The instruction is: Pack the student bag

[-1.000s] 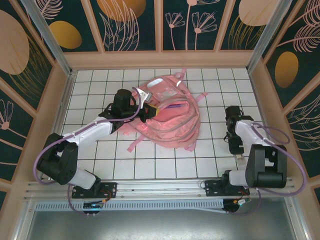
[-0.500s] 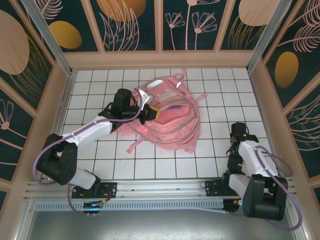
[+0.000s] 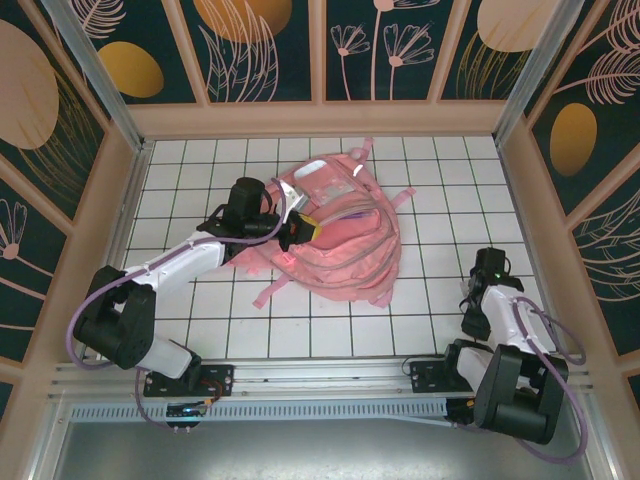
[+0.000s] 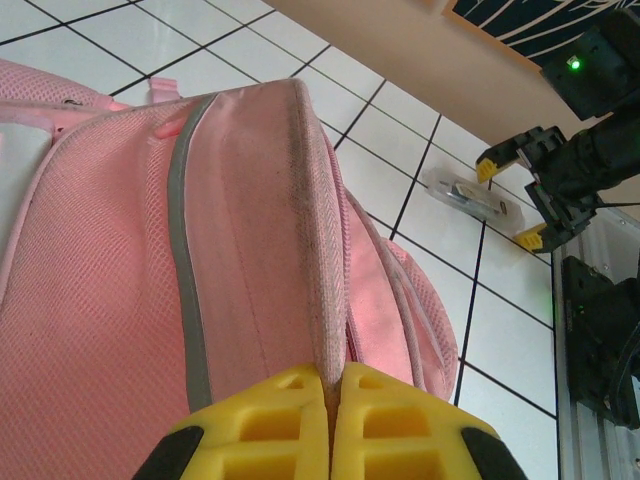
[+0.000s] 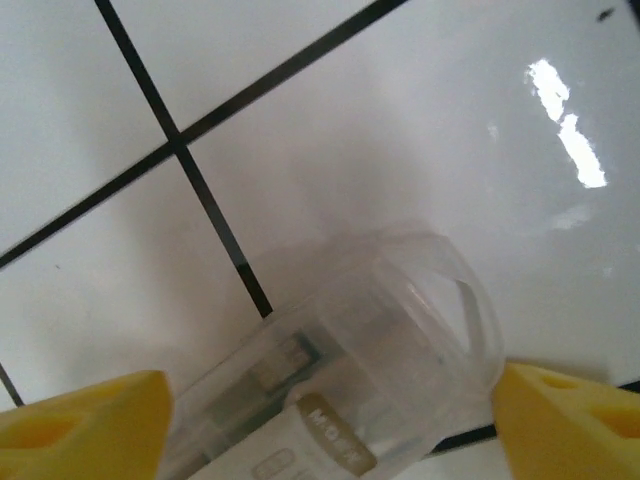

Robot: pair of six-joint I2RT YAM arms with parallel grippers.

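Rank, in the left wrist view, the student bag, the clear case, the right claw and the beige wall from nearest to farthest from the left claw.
1. student bag, pinched in the left claw itself.
2. clear case and right claw, on the tiles to the right; too close to call.
3. beige wall, behind them.

Student bag (image 3: 345, 245) on the table (image 3: 200, 170) — left hand (image 3: 303, 227) at its left edge, right hand (image 3: 472, 300) well apart.

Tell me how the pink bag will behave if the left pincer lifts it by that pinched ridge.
The student bag looks like soft mesh fabric, so it would probably sag and fold around the left pincer. Its loose straps would likely dangle and drag.
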